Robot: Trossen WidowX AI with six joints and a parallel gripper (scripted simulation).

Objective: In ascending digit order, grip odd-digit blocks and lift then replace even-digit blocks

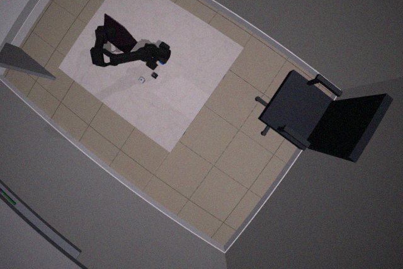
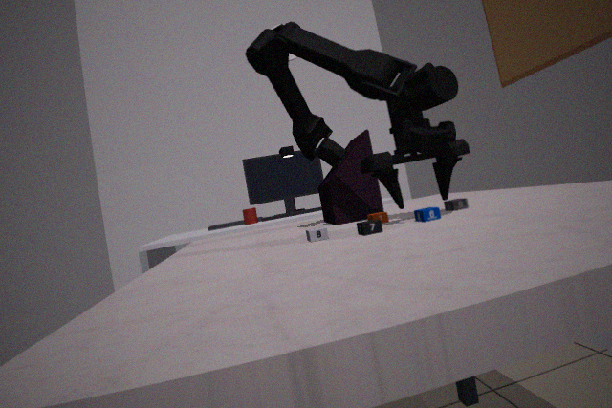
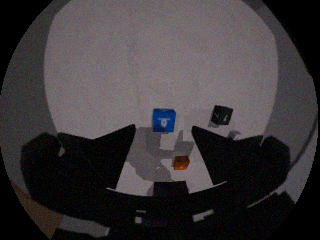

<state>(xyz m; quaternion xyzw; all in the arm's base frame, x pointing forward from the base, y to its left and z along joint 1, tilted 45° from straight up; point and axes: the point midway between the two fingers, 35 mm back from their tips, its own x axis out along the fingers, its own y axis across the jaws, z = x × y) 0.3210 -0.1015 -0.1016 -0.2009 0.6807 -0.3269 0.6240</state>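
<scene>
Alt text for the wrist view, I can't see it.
Open gripper, seen from the wrist, with a blue block just beyond its fingertips. An orange block lies nearer the camera; a black block is at right.
</scene>
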